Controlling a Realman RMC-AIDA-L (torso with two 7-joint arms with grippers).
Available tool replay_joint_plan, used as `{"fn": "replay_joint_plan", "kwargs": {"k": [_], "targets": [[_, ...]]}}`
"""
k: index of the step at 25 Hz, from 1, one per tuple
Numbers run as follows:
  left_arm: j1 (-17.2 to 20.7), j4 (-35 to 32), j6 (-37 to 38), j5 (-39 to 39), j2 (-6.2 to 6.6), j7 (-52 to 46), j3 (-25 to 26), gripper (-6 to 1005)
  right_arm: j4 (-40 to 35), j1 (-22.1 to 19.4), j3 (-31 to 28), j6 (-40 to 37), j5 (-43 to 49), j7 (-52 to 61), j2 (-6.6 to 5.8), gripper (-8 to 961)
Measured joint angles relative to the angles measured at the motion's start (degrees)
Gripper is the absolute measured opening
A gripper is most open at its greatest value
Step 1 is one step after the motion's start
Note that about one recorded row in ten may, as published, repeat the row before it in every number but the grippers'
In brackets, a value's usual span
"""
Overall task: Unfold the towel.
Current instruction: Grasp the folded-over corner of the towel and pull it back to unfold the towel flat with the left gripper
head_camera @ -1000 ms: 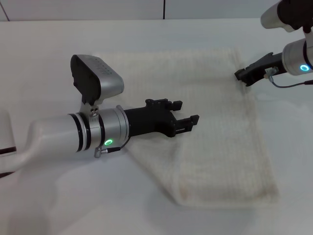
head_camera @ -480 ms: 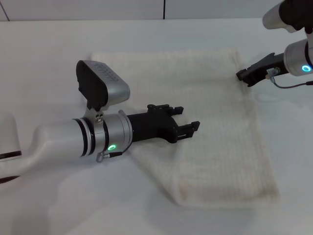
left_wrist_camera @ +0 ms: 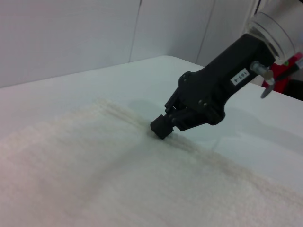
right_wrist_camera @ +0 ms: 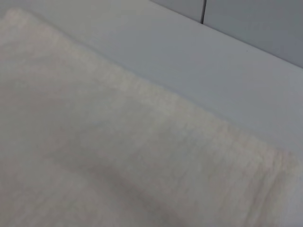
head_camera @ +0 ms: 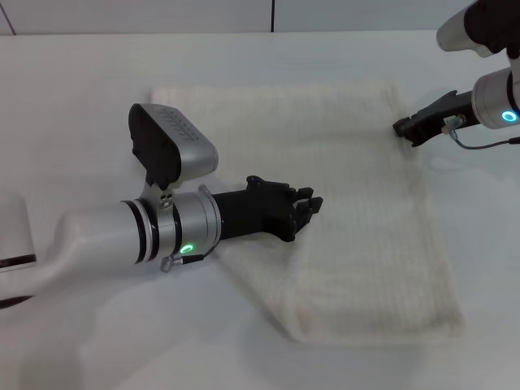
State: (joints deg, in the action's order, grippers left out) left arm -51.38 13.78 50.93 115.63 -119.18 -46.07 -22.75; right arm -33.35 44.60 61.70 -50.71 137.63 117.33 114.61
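The cream-white towel lies flat on the white table, with a folded edge running diagonally at its near left. My left gripper is low over the towel's middle left, its fingers closing over the top layer. My right gripper rests at the towel's far right edge with its fingertips together on the hem. It also shows in the left wrist view, touching the cloth. The right wrist view shows only the towel, the table and the wall.
The white table extends all round the towel. A wall with a dark vertical seam runs along the far edge. Part of my white left arm shows at the left edge of the head view.
My left gripper's fingers, spread apart earlier, are closing over the towel. The left arm shifted slightly right. The right gripper stayed at the towel's far right edge.
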Motion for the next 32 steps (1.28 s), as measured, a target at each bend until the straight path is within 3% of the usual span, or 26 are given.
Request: {"fn": "replay_joint_plan", "kwargs": {"k": [5,12,20,23,25,28,32], "targets": [[0.06,0.24,0.1,0.08,0.0,0.95,0.0,106,0.03,0.01,0.0,0.0,0.0,0.0,0.0,-2],[0.2,0.25,0.22,0.12,0.0,0.95,-0.01,65,0.04,0.05,0.0,0.0,0.0,0.0,0.0,-2],[1.65,-1.47,5.53,0.22,0.47,0.71,-0.01,41,0.04,0.05,0.0,0.0,0.0,0.0,0.0,-1],[3.85,-4.02,10.04,0.41,0.63,0.06,-0.22,41,0.05,0.05,0.0,0.0,0.02,0.0,0.0,-1],[7.8,-8.8,18.02,0.48,0.71,-1.15,-0.44,41,0.04,0.11,0.0,0.0,0.06,0.0,-0.06,-1],[8.68,-9.84,19.65,0.48,0.74,-1.26,-0.46,41,0.04,0.21,0.0,0.0,0.08,0.0,-0.1,-2],[12.83,-15.34,28.29,0.5,0.85,-1.35,-0.49,41,0.04,0.35,0.0,0.0,0.11,0.01,-0.14,-2]]}}
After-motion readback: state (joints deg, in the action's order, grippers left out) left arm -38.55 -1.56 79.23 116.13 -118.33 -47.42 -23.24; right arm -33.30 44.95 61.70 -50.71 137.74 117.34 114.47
